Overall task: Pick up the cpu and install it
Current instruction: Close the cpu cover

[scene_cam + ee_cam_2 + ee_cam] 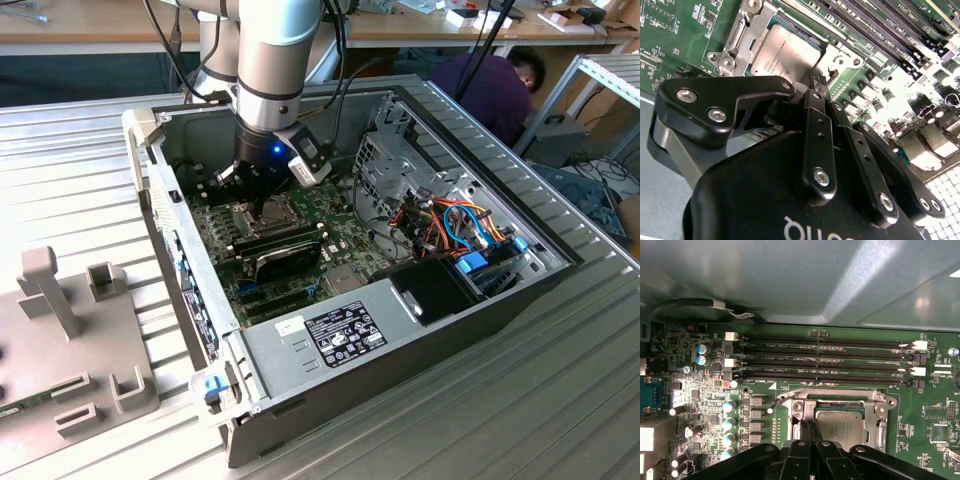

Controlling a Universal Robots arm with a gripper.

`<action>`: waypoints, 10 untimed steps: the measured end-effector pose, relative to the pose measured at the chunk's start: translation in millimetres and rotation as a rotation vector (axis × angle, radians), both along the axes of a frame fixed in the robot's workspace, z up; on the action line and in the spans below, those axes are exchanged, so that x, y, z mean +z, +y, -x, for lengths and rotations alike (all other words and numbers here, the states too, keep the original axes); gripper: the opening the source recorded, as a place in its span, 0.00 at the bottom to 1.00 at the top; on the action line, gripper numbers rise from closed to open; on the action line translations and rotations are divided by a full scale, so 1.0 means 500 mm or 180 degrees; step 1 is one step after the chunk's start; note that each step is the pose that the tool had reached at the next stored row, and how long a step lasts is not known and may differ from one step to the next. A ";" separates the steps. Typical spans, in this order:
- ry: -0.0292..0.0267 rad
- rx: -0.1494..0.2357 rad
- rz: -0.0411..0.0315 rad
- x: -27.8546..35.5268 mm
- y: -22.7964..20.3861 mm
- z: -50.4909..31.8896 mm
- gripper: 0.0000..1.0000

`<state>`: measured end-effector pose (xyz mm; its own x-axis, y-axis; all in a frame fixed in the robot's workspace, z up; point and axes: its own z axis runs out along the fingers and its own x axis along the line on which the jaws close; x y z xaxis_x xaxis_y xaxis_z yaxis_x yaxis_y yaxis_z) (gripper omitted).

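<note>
Cpu (785,52) flat in socket frame (737,37); clenched hand (818,82) at its edge.

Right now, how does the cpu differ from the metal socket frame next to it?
The cpu is a solid flat square with a dull silvery top, while the socket frame is an open border of shinier metal. The cpu lies inside, and the socket frame runs along its edges. The socket frame carries screws at its corners, but the cpu top shows none. Both are metal and sit on the green motherboard.
</note>
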<state>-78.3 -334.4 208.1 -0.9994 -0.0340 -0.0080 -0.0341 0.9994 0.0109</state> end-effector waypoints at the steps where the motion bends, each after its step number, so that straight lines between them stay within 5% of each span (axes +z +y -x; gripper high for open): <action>1: 0.0000 0.0000 0.0000 0.000 0.0000 0.000 0.11; 10: 0.0000 0.0000 0.0001 -0.001 -0.0001 0.000 0.11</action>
